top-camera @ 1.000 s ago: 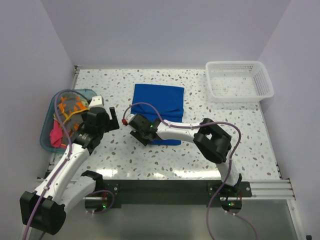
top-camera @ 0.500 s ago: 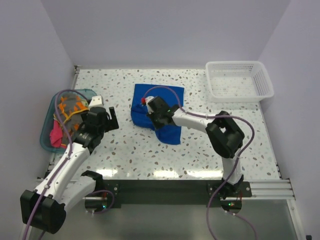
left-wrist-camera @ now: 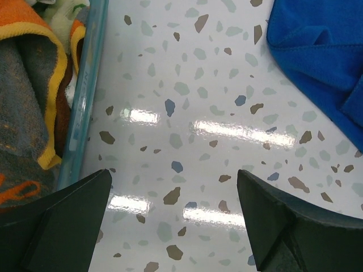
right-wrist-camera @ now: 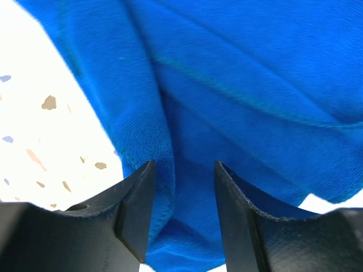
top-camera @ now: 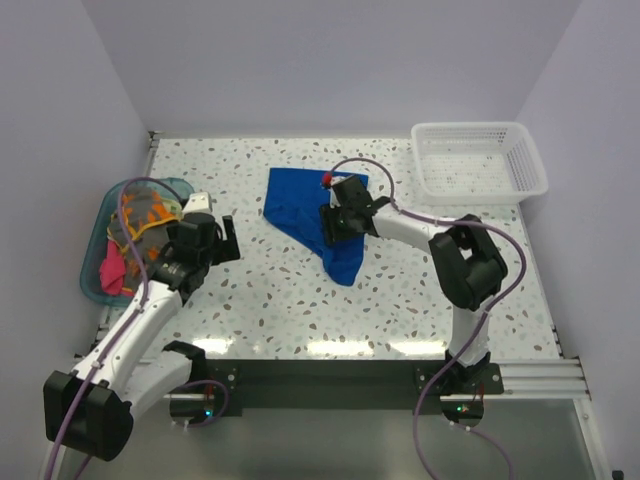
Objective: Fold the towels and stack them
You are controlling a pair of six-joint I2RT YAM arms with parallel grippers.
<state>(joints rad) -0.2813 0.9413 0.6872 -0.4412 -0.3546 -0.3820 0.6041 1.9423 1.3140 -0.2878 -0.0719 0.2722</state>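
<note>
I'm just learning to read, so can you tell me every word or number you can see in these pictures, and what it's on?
There are a few letters, looking like "NIN", on the rim of the translucent teal plastic tub. No other word, label, number or sign shows on the royal blue cloth towel, the white plastic mesh basket or the speckled table top, nor anywhere else in view.

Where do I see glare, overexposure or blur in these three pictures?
Left wrist view: white glare streaks lie on the table, otherwise sharp. Right wrist view: the table is burnt out to near white at the left, the blue towel slightly soft. Top external view: even light, pale reflections along the table's near edge.
</note>
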